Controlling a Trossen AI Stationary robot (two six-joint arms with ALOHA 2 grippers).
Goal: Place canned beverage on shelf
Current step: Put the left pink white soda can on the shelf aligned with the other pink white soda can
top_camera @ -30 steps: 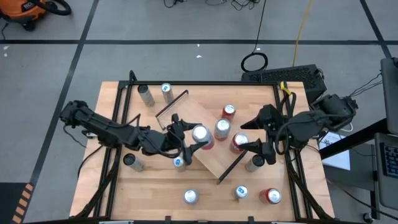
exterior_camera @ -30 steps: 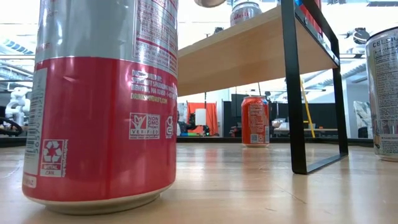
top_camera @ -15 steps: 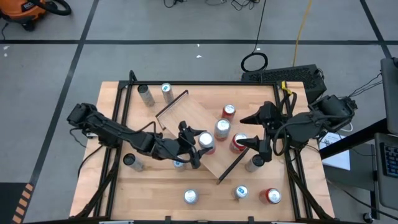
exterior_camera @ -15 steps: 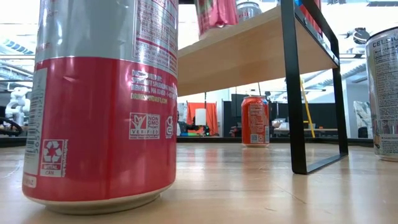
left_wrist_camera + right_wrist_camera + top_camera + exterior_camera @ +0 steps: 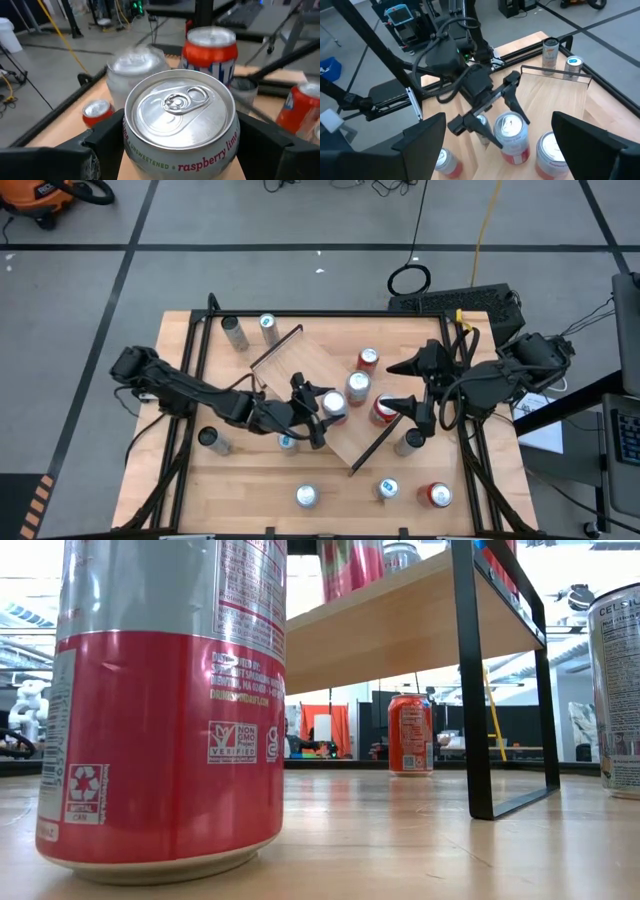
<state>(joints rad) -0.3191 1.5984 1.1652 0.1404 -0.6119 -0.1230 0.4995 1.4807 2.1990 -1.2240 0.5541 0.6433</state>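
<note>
The left gripper (image 5: 318, 408) clasps a raspberry-lime can (image 5: 180, 125) round its sides, upright between its fingers, over or on the shelf (image 5: 300, 370); touchdown is not discernible. Just beyond this gripper stand a silver can (image 5: 357, 386) and a red can (image 5: 384, 408). The right gripper (image 5: 400, 385) hangs spread and empty beside them. The can looks stiff but smooth and slippery, likely heavy if full, best held mid-wall.

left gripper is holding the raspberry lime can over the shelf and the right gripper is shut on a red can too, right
Not quite. The left gripper does hold the raspberry lime can at the shelf, as its wrist view shows. But the right gripper is open and holds nothing: in the right wrist view its fingers stand wide apart above the cans, gripping none.
</note>
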